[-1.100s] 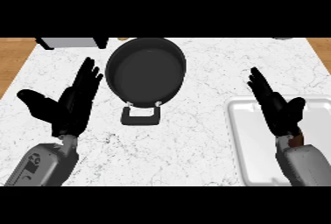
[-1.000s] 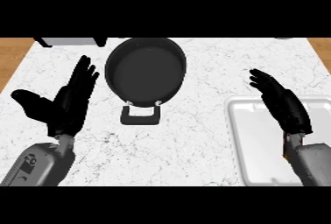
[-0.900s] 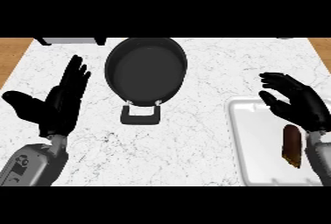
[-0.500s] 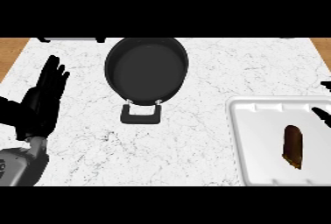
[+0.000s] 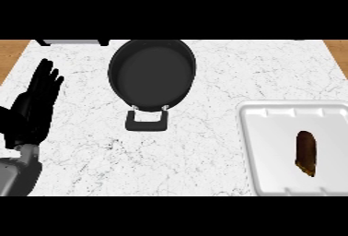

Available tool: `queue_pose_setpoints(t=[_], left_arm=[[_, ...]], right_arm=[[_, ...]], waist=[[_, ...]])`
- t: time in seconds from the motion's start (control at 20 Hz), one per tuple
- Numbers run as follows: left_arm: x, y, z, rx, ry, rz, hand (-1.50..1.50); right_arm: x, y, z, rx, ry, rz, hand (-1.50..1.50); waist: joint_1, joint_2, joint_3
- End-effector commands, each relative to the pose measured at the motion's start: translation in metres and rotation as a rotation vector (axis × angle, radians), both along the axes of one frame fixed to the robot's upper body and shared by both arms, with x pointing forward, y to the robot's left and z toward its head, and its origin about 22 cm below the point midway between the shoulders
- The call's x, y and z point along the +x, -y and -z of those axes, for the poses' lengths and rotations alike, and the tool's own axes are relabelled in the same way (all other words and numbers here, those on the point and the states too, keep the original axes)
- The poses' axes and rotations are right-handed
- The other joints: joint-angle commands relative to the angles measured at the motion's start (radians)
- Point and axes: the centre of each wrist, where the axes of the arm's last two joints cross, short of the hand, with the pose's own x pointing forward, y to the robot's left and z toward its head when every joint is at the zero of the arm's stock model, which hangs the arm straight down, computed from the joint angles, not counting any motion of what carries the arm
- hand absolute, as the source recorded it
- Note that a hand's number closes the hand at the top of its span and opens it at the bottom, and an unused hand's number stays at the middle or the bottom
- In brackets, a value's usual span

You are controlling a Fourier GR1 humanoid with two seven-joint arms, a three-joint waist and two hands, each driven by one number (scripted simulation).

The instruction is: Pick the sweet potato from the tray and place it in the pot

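Head view: grey left forearm (image 5: pixel 15 177) at low left corner. Long brown sweet potato (image 5: pixel 306 152) lies inside white square tray (image 5: pixel 268 152), low right, on white speckled stone counter (image 5: pixel 204 152). Black left hand (image 5: pixel 31 113) rests at left edge, fingers straight, pointing up, holding nothing. Farther back, round black pot (image 5: pixel 152 73), its handle (image 5: pixel 146 120) pointing toward robot, well apart from tray.

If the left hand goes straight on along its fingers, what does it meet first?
The left hand points away and slightly right, passing left of the pot. First in line looks to be the grey object at the far edge, though depth is unclear.
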Motion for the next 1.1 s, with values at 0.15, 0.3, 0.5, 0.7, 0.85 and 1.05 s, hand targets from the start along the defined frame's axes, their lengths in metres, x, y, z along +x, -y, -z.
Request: queue_pose_setpoints(t=[0.15, 0.3, 0.5, 0.7, 0.85, 1.05], left_arm=[[0.006, -0.003, -0.002, -0.002, 0.005, -0.003, 0.0], [0.001, 0.017, -0.003, -0.013, -0.002, 0.012, 0.0], [-0.004, -0.011, 0.001, -0.005, 0.0, 0.011, 0.0], [-0.001, 0.009, 0.017, 0.013, -0.006, 0.018, 0.0], [-0.01, 0.006, 0.005, 0.005, 0.009, 0.01, 0.0], [-0.007, 0.005, 0.017, 0.004, -0.004, 0.005, 0.0]], right_arm=[[0.011, -0.036, -0.04, -0.265, -0.38, -0.086, -1.5], [0.013, -0.054, -0.053, -0.408, -0.485, -0.104, -1.5], [0.022, -0.09, -0.039, -0.52, -0.615, -0.111, -1.5], [0.019, -0.137, -0.023, -0.54, -0.69, -0.135, -1.5], [0.025, -0.139, 0.001, -0.536, -0.712, -0.119, -1.5], [0.027, -0.149, -0.004, -0.495, -0.728, -0.101, -1.5]], waist=[[0.003, 0.001, -0.004], [0.005, -0.002, -0.003], [0.024, 0.002, -0.002], [0.0, -0.001, -0.001], [0.008, 0.001, 0.001], [0.002, 0.001, 0.0]])
